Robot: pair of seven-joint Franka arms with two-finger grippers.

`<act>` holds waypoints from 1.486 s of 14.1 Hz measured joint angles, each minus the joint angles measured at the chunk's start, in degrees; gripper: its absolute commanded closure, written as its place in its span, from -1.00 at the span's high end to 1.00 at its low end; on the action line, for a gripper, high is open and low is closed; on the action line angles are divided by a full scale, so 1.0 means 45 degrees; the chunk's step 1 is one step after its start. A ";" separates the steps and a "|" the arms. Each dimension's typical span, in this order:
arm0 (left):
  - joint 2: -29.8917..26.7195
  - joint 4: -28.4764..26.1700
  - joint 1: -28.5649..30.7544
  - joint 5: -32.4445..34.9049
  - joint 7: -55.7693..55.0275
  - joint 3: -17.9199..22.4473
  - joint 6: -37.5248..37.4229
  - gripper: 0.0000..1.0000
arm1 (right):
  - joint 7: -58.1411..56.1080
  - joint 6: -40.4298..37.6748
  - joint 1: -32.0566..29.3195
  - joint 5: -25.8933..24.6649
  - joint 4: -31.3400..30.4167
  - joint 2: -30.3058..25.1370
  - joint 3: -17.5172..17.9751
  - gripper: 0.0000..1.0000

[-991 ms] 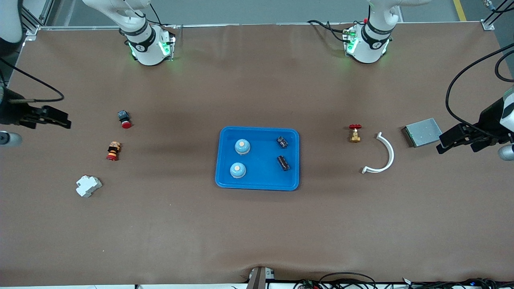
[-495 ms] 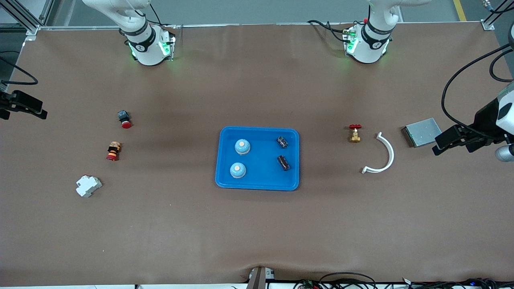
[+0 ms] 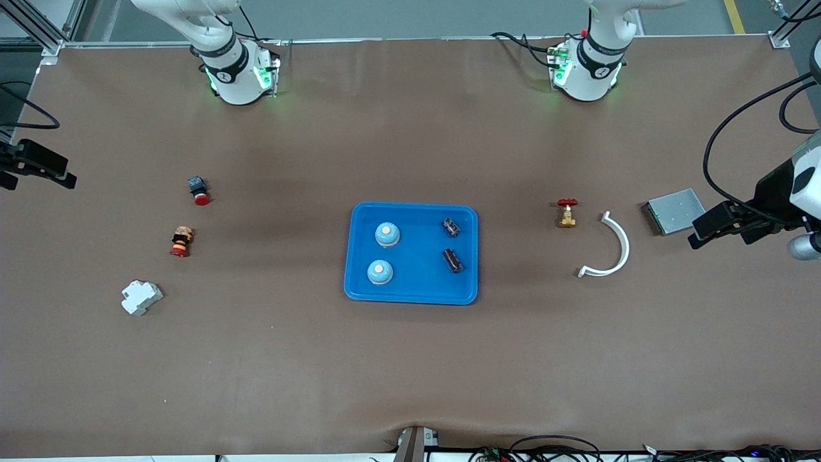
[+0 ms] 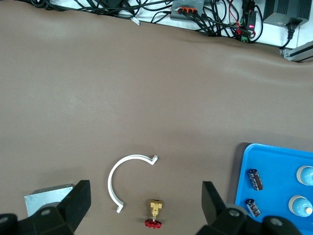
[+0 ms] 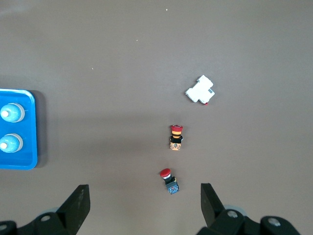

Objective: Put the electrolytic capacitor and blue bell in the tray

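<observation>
The bright blue tray (image 3: 417, 282) lies mid-table. In it stand two blue bells (image 3: 387, 235) (image 3: 380, 273) and lie two dark electrolytic capacitors (image 3: 451, 226) (image 3: 453, 260). My left gripper (image 3: 696, 234) hangs open and empty over the table's left-arm end, beside the grey plate. My right gripper (image 3: 64, 176) hangs open and empty over the right-arm end's edge. The left wrist view shows the left gripper (image 4: 145, 191), the tray (image 4: 276, 166), both capacitors (image 4: 255, 178) and bells (image 4: 299, 205). The right wrist view shows the right gripper (image 5: 144, 196), the tray (image 5: 22, 152) and bells (image 5: 11, 113).
A grey metal plate (image 3: 675, 211), a white curved strip (image 3: 619, 247) and a brass valve with red wheel (image 3: 567, 213) lie toward the left arm's end. Two red-capped switches (image 3: 199, 190) (image 3: 181, 241) and a white block (image 3: 141, 298) lie toward the right arm's end.
The right gripper has drawn back toward the table's edge and higher, then held still. The left gripper has shifted slightly toward the grey plate. Nothing in the tray moved.
</observation>
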 measured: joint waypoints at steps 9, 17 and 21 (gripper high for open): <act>-0.0052 -0.0216 0.0100 0.0174 0.0581 -0.0047 0.0001 1.00 | 0.0048 0.0209 0.0025 0.0055 0.0000 -0.0002 0.0007 1.00; -0.2144 -0.1939 0.0028 0.0175 0.0593 -0.0342 0.0255 1.00 | 0.0052 0.0313 0.0030 0.0066 -0.0001 -0.0005 0.0006 1.00; -0.2330 -0.2161 -0.0297 0.0175 0.0573 -0.0412 0.0391 1.00 | 0.0053 0.0399 0.0051 0.0070 -0.0001 -0.0005 0.0014 1.00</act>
